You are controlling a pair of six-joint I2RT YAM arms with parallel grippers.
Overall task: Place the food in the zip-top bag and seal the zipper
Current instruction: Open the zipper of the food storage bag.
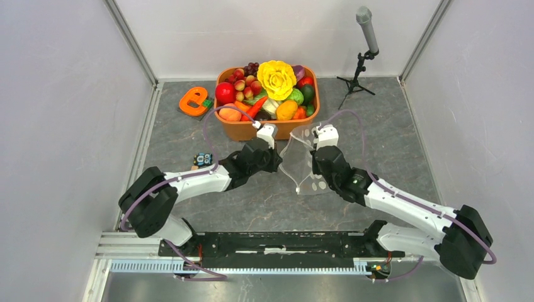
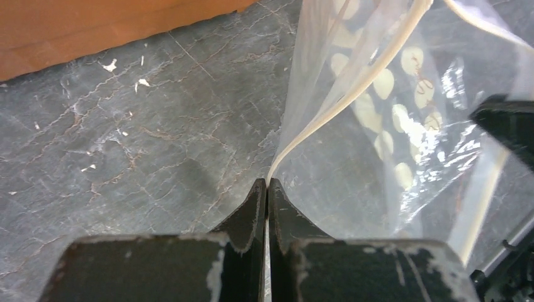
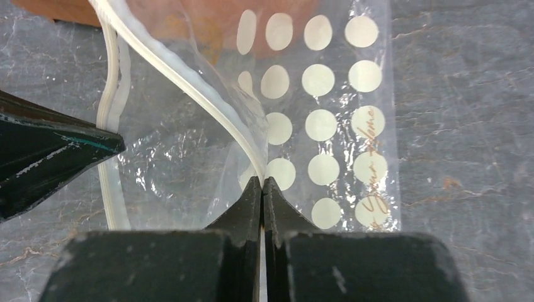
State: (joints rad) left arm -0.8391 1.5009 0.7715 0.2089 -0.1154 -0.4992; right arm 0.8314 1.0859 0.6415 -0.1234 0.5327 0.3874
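The left gripper is pinching the zipper of the zip-top bag while the right gripper is clamping its opposite lip, both jaws closed tight.

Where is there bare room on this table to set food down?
Bare slate lies right of the orange tub, below the microphone stand, and nearer, between the zip-top bag and the base rail. Crowded: the middle, where the left gripper and right gripper pinch the bag just before the tub.

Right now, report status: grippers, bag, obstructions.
Left gripper shut on zip-top bag, right gripper shut on its other lip. Zipper unsealed, food in orange tub. Nothing in the way.
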